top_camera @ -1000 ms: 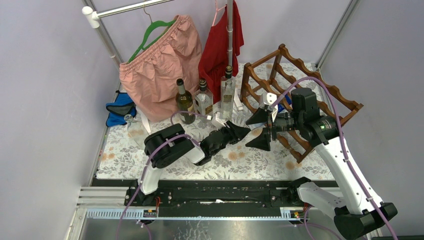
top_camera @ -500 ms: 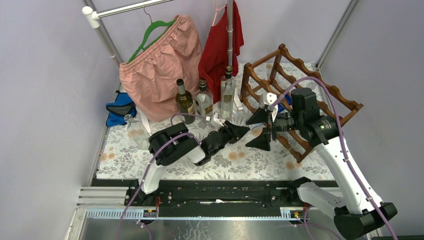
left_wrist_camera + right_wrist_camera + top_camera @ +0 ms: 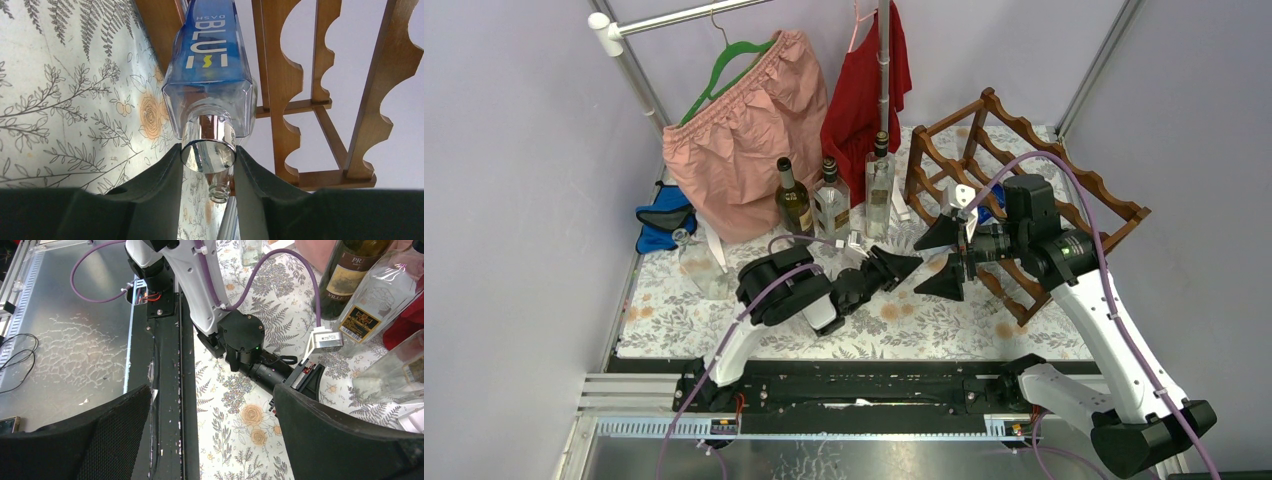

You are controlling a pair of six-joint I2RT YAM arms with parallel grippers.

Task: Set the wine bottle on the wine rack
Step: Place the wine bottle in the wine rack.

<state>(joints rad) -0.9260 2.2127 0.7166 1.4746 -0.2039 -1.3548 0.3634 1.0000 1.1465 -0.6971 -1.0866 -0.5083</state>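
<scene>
The clear, square-shouldered glass wine bottle [image 3: 207,55] with its glossy blue label and mirror-silver cap lies neck toward the left wrist cam, right alongside the reddish-brown scalloped wooden wine rack [image 3: 280,75], over the floral tablecloth [image 3: 75,100]; the left gripper [image 3: 207,156] pinches the cap between matte black fingers [image 3: 165,170]; the right gripper [image 3: 212,390] gapes wide, holding nothing.

- Floral tablecloth [image 3: 674,310] covers the table.
- Garment rail [image 3: 684,15] runs over the back-left corner.
- Pink shorts [image 3: 744,130] hang on a green hanger [image 3: 729,62], their hem reaching the cloth.
- Red garment [image 3: 864,90] hangs beside the shorts, at the middle of the back edge.
- Three upright bottles stand in a row in front of the garments: dark green bottle [image 3: 794,205], clear square bottle [image 3: 831,205], tall clear bottle [image 3: 879,190].
- Blue pouch [image 3: 664,220] lies at the left edge.
- Clear glass item [image 3: 702,268] sits near the pouch; type unclear.
</scene>
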